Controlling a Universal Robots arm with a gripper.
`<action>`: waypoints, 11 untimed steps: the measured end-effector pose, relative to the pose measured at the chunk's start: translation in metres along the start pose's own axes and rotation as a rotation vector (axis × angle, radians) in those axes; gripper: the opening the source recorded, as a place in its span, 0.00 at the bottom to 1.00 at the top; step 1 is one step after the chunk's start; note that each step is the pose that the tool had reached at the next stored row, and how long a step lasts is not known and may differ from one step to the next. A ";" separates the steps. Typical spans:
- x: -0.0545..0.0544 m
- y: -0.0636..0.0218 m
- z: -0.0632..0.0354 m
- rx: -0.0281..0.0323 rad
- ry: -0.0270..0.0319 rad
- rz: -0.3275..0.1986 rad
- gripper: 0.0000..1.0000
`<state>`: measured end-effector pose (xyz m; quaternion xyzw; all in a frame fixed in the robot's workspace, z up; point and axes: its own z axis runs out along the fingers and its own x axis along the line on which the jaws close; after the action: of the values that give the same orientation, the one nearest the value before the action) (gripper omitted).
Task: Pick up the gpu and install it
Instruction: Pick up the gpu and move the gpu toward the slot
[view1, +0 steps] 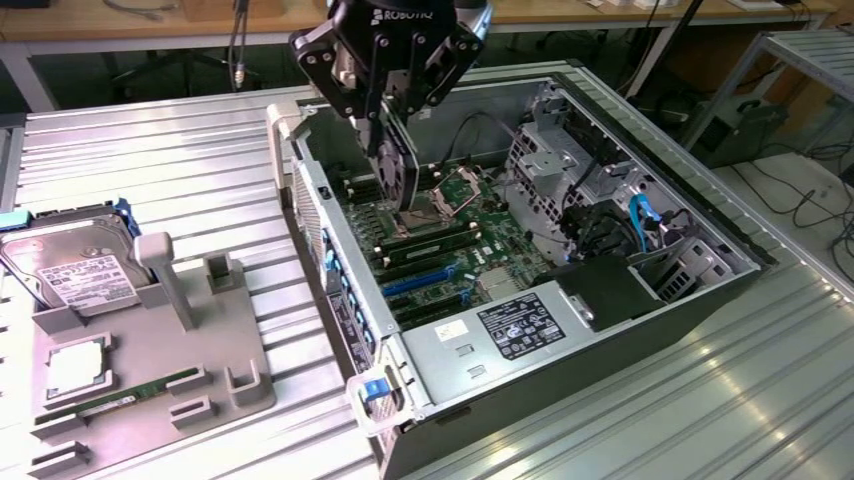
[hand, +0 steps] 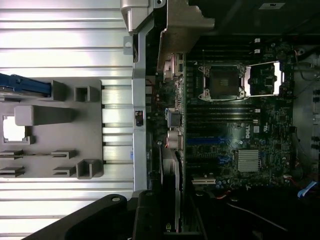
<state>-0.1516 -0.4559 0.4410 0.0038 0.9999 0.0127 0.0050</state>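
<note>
My gripper (view1: 387, 130) hangs over the open computer case (view1: 441, 370), shut on the gpu (view1: 392, 175). The gpu is a thin dark card held upright on edge, its lower end well above the motherboard (view1: 487, 240) near the case's rear wall. In the wrist view the gpu (hand: 173, 175) appears edge-on between the dark fingers (hand: 150, 215), above the board's rear ports. The blue expansion slots (view1: 420, 282) (hand: 206, 141) lie beside the card and closer to the camera in the exterior view.
The CPU socket (hand: 225, 80) stands with its frame flipped up. On the exterior view's left, a grey fixture (view1: 174, 370) holds a hard drive (view1: 67, 265), a processor (view1: 78, 365) and a RAM stick (view1: 120, 402). Cables and drive bays (view1: 627, 230) fill the case's right side.
</note>
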 end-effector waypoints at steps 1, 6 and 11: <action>-0.001 0.0000 0.0001 -0.0001 -0.0001 0.000 0.27; -0.007 0.0000 0.0001 -0.0001 -0.0001 0.000 0.27; -0.015 0.0001 0.0002 0.0000 0.0000 0.000 0.27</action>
<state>-0.1366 -0.4559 0.4409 0.0038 0.9999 0.0128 0.0050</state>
